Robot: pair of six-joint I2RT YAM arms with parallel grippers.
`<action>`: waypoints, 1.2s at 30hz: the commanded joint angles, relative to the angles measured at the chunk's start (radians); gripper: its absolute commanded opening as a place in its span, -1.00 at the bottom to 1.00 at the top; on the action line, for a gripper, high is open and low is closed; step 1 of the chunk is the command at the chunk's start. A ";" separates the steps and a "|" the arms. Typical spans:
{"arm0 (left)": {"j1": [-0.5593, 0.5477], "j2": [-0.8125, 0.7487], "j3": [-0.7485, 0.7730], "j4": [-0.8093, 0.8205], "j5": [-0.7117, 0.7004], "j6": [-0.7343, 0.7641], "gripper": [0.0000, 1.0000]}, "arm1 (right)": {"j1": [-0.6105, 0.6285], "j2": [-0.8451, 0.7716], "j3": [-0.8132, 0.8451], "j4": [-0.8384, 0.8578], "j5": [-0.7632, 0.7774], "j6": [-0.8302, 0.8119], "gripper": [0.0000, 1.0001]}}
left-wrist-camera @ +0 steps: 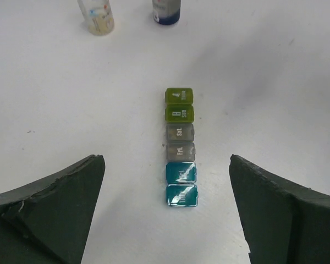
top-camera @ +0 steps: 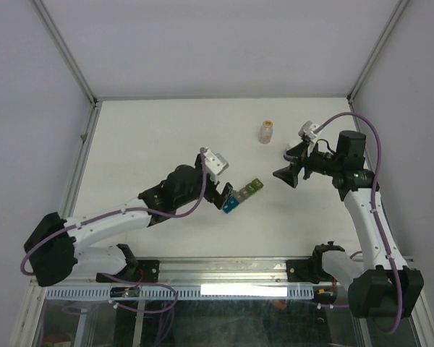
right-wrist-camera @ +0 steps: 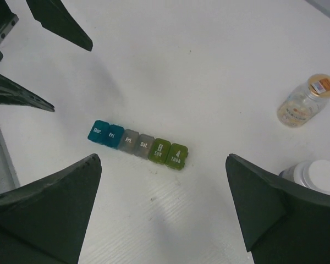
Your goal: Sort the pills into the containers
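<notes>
The containers (top-camera: 240, 196) are a short strip of joined compartments lying flat on the white table, teal at one end, grey in the middle, olive-green at the other, all lids shut. My left gripper (top-camera: 223, 198) hovers at the teal end. In the left wrist view the containers (left-wrist-camera: 180, 147) run away from the camera between the wide-open left gripper (left-wrist-camera: 166, 160), which touches nothing. My right gripper (top-camera: 287, 165) hangs to the right of the strip, open and empty; the containers (right-wrist-camera: 137, 144) lie beyond the right gripper (right-wrist-camera: 163, 160). Pills are inside a clear bottle.
A clear bottle with a tan cap (top-camera: 265, 131) stands behind the strip; the same bottle (right-wrist-camera: 305, 102) shows at the right of the right wrist view. A white bottle with a white cap (left-wrist-camera: 166, 10) stands beside it, under the right wrist. Metal frame posts border the table.
</notes>
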 commanded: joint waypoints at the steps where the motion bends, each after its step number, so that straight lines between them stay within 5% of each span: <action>1: 0.012 -0.192 -0.210 0.315 0.009 -0.091 0.98 | 0.030 -0.052 -0.036 0.022 -0.151 -0.186 0.98; 5: 0.017 -0.273 -0.328 0.363 0.069 -0.111 0.98 | 0.091 -0.076 -0.081 -0.223 -0.271 -0.752 0.98; 12: 0.017 -0.187 -0.618 0.906 0.266 0.057 0.89 | 0.211 0.130 -0.013 -0.337 -0.238 -1.078 0.98; 14: 0.017 -0.154 -0.612 0.930 0.278 0.079 0.84 | 0.245 0.196 0.004 -0.338 -0.209 -1.131 0.97; 19: 0.013 -0.029 -0.583 0.965 0.288 0.121 0.71 | 0.329 0.315 0.018 -0.257 -0.140 -1.138 0.88; 36: -0.004 0.510 -0.615 1.511 0.196 0.213 0.62 | 0.551 0.609 0.102 -0.095 0.103 -1.004 0.61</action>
